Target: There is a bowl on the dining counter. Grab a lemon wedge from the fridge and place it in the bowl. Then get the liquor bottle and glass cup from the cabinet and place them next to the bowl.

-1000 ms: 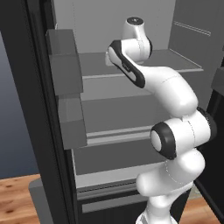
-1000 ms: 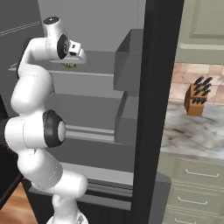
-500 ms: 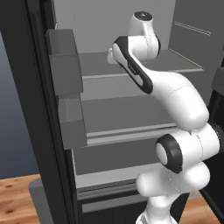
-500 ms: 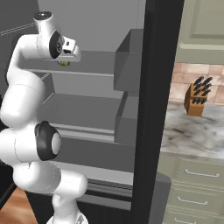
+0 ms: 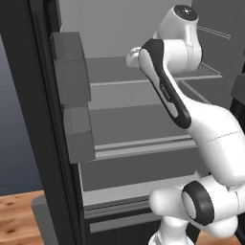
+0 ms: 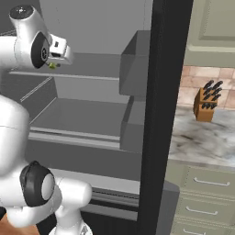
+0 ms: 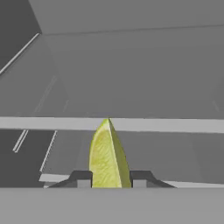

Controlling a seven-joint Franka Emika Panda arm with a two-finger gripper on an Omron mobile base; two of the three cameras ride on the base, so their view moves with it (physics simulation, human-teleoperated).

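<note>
The fridge (image 5: pixel 43 119) stands open, its black door edge running down the left of the left base view and down the middle of the right base view. The interior is grey, with door bins (image 5: pixel 72 95) stacked on the inner door face and two shelves (image 6: pixel 82 119) visible one above the other.

The arm (image 5: pixel 201 129) rises from the base in a tall fold: a dark-capped joint sits low, the white upper link climbs steeply, and the wrist bends over at the top so that the hand points into the upper shelf space (roughly level with the upper shelf edge).

To the right of the fridge, in the right base view, a marble bench (image 6: pixel 202 137) carries a wooden knife block (image 6: pixel 206 103), with pale green drawers (image 6: pixel 202 197) below it.

The claw (image 7: pixel 108 180) is closed to a narrow gap, and its two dark fingertips (image 7: pixel 83 178) press on either side of the lemon wedge (image 7: pixel 107 157). The wedge stands upright between them, pointed end up. In the right base view it appears as a small yellow-green speck (image 6: pixel 53 65) just under the hand, above the upper shelf.
</note>
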